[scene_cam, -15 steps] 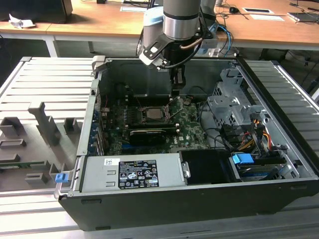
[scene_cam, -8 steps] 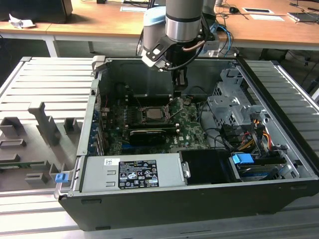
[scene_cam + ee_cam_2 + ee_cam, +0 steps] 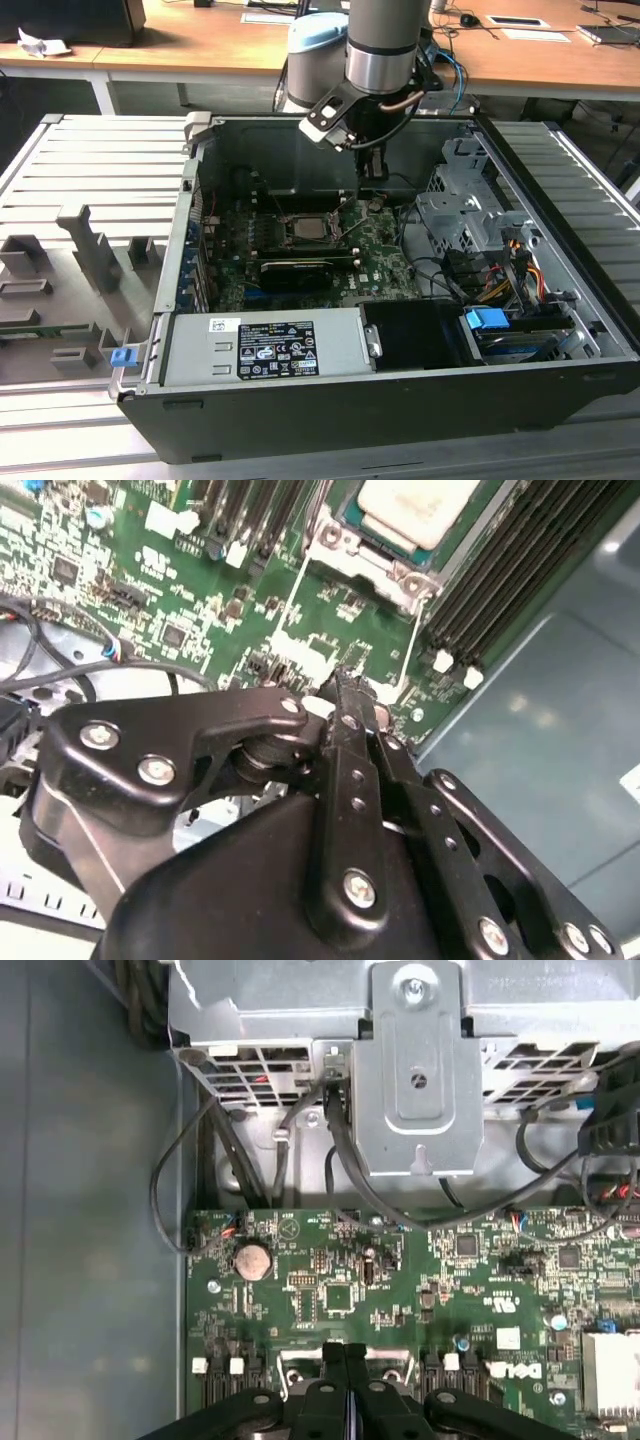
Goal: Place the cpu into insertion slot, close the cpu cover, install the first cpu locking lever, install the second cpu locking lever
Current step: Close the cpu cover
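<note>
Shows the cpu (image 3: 412, 505) flat, silvery top up, in the slot (image 3: 382, 546) mid-motherboard; shows the cover (image 3: 342, 540) framing it.

Straight drop onto the insertion slot (image 3: 305, 228) from above is free. Tool (image 3: 372, 173), fingers pressed together, hangs between it and the steel drive cage (image 3: 450, 210) on the exterior view's right. Loose cables (image 3: 432, 268) trail off the cage over the board edge. Memory slots (image 3: 500, 570) flank the slot. Black expansion card (image 3: 295, 270) and power supply (image 3: 265, 345) wall off the side nearer the exterior camera. Case wall (image 3: 275, 150) close behind.
</note>
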Controlling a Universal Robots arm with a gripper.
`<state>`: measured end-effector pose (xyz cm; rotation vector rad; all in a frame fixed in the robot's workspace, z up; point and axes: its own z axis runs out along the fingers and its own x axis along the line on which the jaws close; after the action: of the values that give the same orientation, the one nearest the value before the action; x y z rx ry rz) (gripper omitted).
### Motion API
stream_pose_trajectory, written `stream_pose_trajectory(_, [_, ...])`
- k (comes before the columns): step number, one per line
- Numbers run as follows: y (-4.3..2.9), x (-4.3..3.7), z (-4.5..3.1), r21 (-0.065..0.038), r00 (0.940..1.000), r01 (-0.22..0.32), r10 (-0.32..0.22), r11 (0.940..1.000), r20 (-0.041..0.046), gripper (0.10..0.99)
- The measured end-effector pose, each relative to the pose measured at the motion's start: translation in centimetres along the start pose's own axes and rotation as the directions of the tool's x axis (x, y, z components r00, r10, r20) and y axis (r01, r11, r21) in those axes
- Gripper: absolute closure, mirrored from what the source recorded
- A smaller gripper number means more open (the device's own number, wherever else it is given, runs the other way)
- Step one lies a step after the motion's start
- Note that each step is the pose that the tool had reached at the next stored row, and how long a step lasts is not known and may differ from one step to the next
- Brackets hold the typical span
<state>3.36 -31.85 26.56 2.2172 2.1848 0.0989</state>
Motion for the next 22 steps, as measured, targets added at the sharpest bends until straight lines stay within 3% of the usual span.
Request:
stream_pose_trajectory(4, [1.07,0.01,0.28,0.009,0.9997,0.026,-0.026,0.9996,-0.0018,0.98])
stream_pose_trajectory(14, [2.21,0.02,0.89,0.011,0.9997,0.026,-0.026,0.9996,-0.0018,0.98])
stream_pose_trajectory(17, [2.19,0.0,1.64,0.013,0.9997,0.026,-0.026,0.9996,-0.0017,0.98])
stream_pose_trajectory(19, [2.09,0.0,1.73,0.015,0.9997,0.026,-0.026,0.9996,-0.0015,0.98])
stream_pose_trajectory(22, [1.29,-0.02,1.71,0.015,0.9997,0.026,-0.026,0.9995,-0.0017,0.98])
